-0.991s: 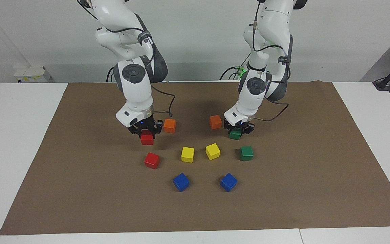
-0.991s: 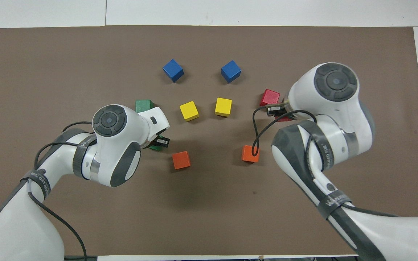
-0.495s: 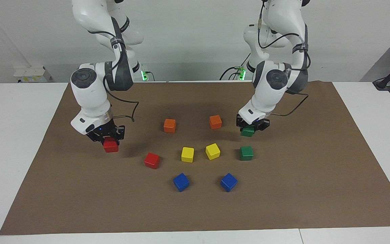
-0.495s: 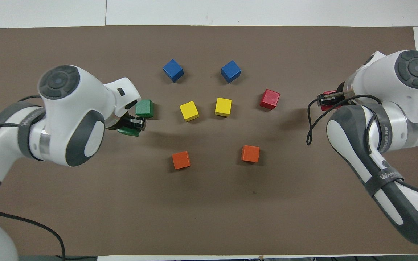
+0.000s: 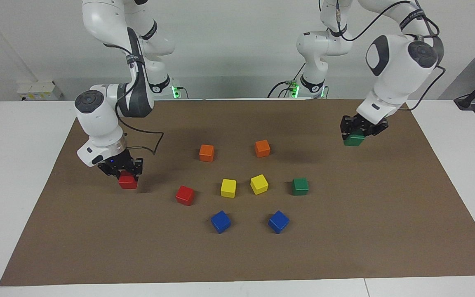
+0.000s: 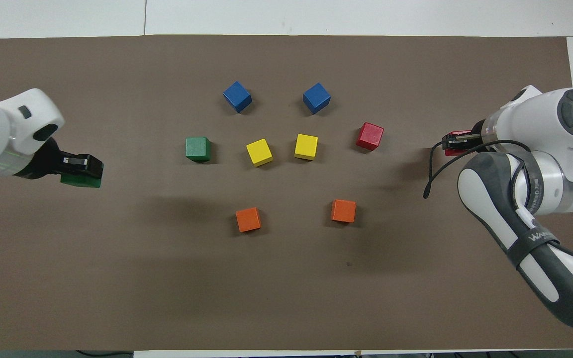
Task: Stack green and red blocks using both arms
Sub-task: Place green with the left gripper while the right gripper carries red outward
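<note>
Both arms are in the carrying step, each with one block of its colour lifted. The left pincer is clenched on a green block, held well up in the air over the brown mat toward the left arm's end of the surface. The second green block sits on the mat, well apart from that pincer and toward the middle of the surface.

The right pincer grasps a red block that hangs low, but clear of the mat. The other red block lies near that pincer, toward the middle.

No stack stands. Judged from this, the next move calls for each held block to be carried outward, away from its resting partner, lowered, and only then let go.

No containers are in view; the yellow blocks, blue blocks and orange blocks lie loose on the mat.
</note>
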Controlling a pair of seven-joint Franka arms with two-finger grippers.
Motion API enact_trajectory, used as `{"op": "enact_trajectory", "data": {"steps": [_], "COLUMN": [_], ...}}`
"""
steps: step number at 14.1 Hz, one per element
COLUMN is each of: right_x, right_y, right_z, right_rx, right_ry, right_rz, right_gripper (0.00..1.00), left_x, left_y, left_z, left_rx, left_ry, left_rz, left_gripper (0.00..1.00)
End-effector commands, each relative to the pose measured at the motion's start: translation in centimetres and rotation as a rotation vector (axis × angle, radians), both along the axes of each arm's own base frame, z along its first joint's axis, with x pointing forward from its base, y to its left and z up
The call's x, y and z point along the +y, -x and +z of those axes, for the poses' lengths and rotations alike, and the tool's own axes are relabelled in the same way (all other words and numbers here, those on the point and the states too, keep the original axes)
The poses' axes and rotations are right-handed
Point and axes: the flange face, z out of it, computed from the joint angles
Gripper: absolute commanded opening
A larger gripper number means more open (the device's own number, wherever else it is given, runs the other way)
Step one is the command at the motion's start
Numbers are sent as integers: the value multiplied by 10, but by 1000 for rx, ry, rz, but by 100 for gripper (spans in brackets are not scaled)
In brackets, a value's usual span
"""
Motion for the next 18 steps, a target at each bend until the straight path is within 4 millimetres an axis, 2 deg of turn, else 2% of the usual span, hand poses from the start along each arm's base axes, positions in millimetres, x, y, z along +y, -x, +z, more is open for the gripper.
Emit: {"op": "enact_trajectory", "data": {"steps": [1, 3, 6, 7, 9, 12, 14, 18], "right_x": [-3, -3, -6, -14, -14, -17, -16, -16], "right_y": [13, 18, 24, 25, 27, 27, 27, 23], "right_z": [-5, -8, -16, -20, -22, -26, -28, -39], "right_rx": [-22, -19, -20, -14, -11, -5, -2, -8], "right_ry": [-17, -15, -8, -8, -10, -9, -10, -11], "right_rz": [23, 40, 84, 72, 71, 71, 71, 71], "right_gripper": [0, 0, 0, 0, 0, 0, 0, 0], "left_x": [53, 92, 119, 125, 131, 140, 141, 144], "left_y": [19, 28, 42, 44, 47, 55, 54, 54], "left_z": [-14, -32, -75, -89, -115, -136, -159, -179], "left_rx": [13, -35, -78, -91, -90, -95, -105, -112], "left_ry": [6, 1, -23, -32, -33, -37, -39, -41], "left_rz": [-2, 11, 17, 6, 16, 45, 47, 57], "left_gripper": [0, 0, 0, 0, 0, 0, 0, 0]}}
